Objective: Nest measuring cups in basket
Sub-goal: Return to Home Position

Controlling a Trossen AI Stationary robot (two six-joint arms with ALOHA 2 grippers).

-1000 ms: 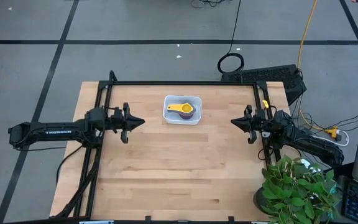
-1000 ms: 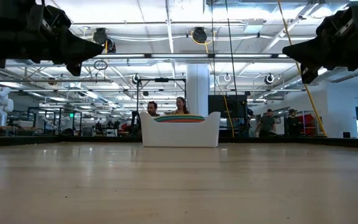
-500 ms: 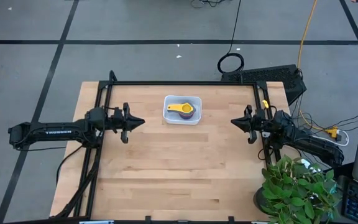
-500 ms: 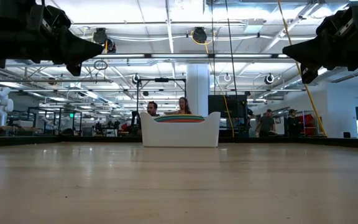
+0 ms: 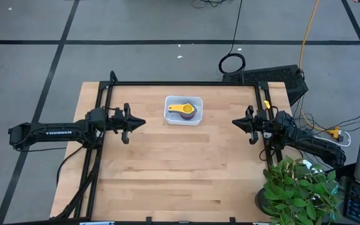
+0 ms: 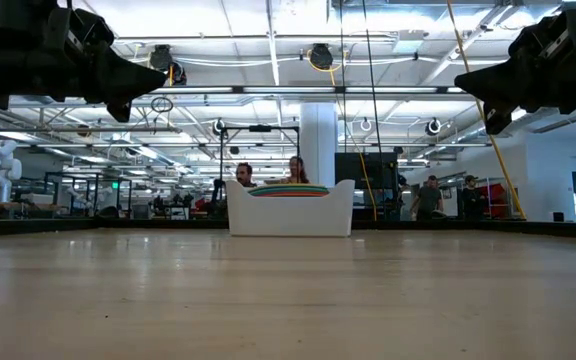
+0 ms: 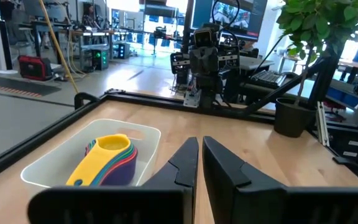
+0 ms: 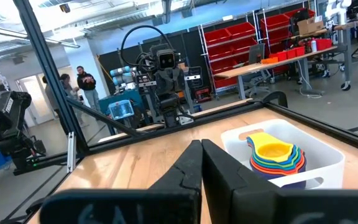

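The measuring cups [image 5: 184, 110] sit stacked one inside another, the yellow one on top, in the white basket [image 5: 174, 117] at the table's far middle; they also show in the left wrist view [image 7: 107, 160] and the right wrist view [image 8: 275, 155]. My left gripper [image 5: 142, 122] hovers shut at the table's left, level, pointing toward the basket. My right gripper [image 5: 234, 122] hovers shut at the table's right, pointing left. Both stay above the table and well apart from the basket [image 6: 290, 208].
A black frame rail [image 5: 183, 83] runs along the table's far edge and down both sides. A potted plant [image 5: 299, 190] stands at the near right corner. Bare wood [image 5: 180, 175] fills the near half of the table. People stand in the room beyond.
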